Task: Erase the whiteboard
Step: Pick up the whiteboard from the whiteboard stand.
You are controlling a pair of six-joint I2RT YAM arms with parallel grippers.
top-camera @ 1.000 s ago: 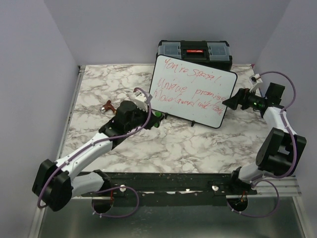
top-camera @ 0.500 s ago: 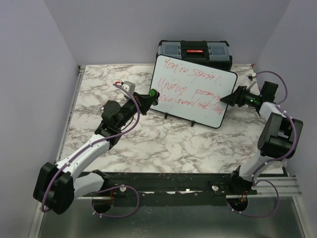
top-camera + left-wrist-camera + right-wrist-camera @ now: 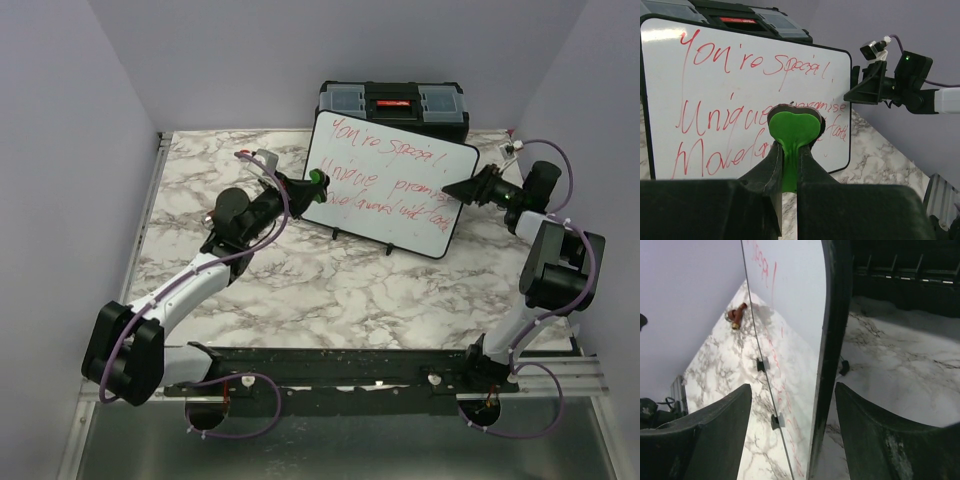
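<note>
Both arms now reach the whiteboard (image 3: 390,160) — left gripper (image 3: 310,185) clamping a green pad (image 3: 794,127), right gripper (image 3: 462,189) gaping astride its edge.

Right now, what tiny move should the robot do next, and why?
Probably close the right pincer onto the right edge of the whiteboard: its jaws straddle that edge but stand apart from it. That steadies it while the left pincer, shut on the green eraser, wipes the red writing.

A robotics lab booth: plain lilac panels (image 3: 110,100) box in a marble-patterned table (image 3: 400,290), black mounting rail (image 3: 350,368) along its near edge.
</note>
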